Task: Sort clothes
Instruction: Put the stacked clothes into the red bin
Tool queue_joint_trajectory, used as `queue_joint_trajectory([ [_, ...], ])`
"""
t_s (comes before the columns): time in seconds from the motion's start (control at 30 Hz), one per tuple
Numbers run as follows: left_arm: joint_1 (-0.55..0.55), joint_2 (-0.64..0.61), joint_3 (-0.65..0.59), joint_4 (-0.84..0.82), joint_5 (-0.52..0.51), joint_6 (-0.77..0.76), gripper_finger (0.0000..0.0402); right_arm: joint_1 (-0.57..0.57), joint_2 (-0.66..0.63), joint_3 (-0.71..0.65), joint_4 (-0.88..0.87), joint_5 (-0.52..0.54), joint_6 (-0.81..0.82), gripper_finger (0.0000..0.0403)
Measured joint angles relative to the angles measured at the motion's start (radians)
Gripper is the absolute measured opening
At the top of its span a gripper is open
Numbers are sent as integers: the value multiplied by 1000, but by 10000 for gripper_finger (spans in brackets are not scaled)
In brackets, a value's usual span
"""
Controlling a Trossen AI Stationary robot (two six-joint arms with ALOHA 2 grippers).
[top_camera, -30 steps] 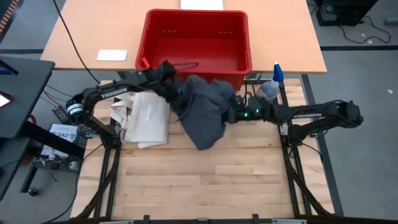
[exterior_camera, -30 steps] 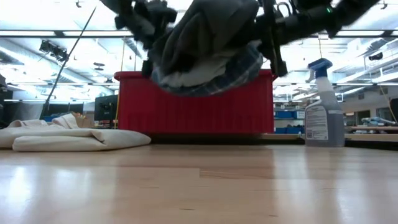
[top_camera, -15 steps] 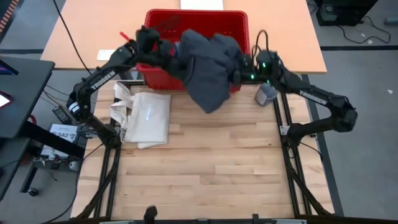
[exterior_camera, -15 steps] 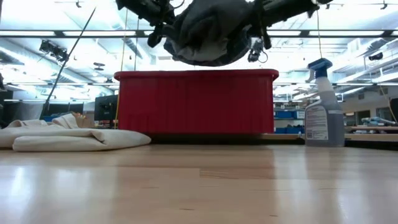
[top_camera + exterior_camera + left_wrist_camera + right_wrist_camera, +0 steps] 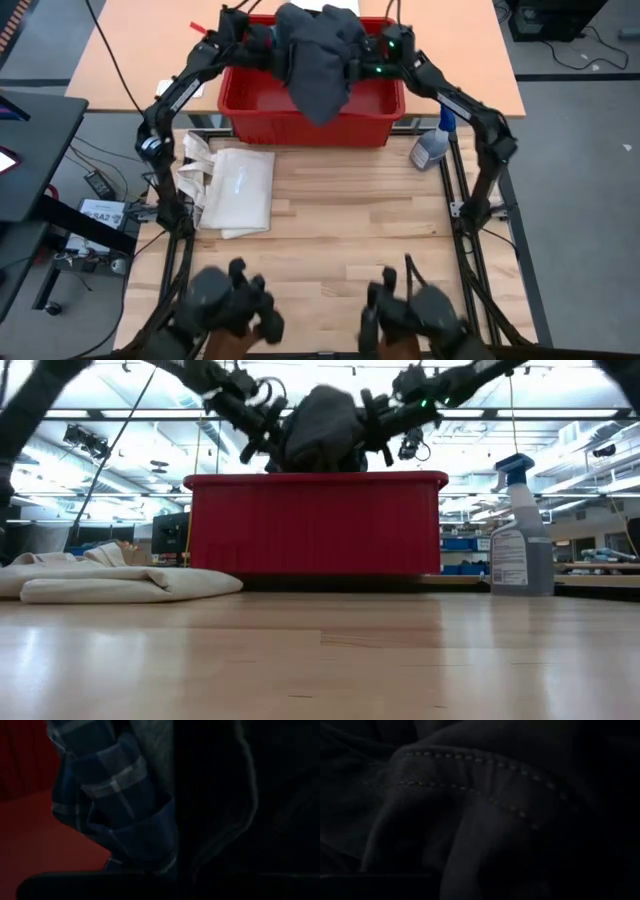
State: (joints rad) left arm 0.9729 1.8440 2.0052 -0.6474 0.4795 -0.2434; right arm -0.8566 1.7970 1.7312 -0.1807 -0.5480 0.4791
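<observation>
Right, you've got the dark grey cloth (image 5: 318,55) slung between left tool (image 5: 268,42) and right tool (image 5: 362,55), both apparently clamped on it though fingers are buried, hanging directly above the red bin (image 5: 245,95), so release goes straight down.

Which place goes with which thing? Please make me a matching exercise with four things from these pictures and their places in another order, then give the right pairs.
Things:
1. grey cloth
2. white bag
3. spray bottle
4. red bin

Places:
A. lying flat on the wooden table, on the left arm's side
B. standing at the table's far edge, on the right arm's side
C. held up between the two arms, over the bin
D. beyond the table's far edge, below the hanging cloth

Pairs: 1-C, 2-A, 3-B, 4-D
</observation>
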Motion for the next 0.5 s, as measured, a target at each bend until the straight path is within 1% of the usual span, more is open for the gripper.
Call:
queue_joint_trajectory([
  [0.1,33,67,25,19,2,4,64,-40,102,79,-19,-24,-14,140],
  [0.23,64,148,27,64,2,-16,64,-87,221,152,-23,-47,21,140],
  [0.3,75,184,27,64,6,-18,64,-103,266,177,-40,-63,38,140],
  [0.5,84,285,20,60,7,-26,64,-131,371,241,-135,-48,40,141],
])
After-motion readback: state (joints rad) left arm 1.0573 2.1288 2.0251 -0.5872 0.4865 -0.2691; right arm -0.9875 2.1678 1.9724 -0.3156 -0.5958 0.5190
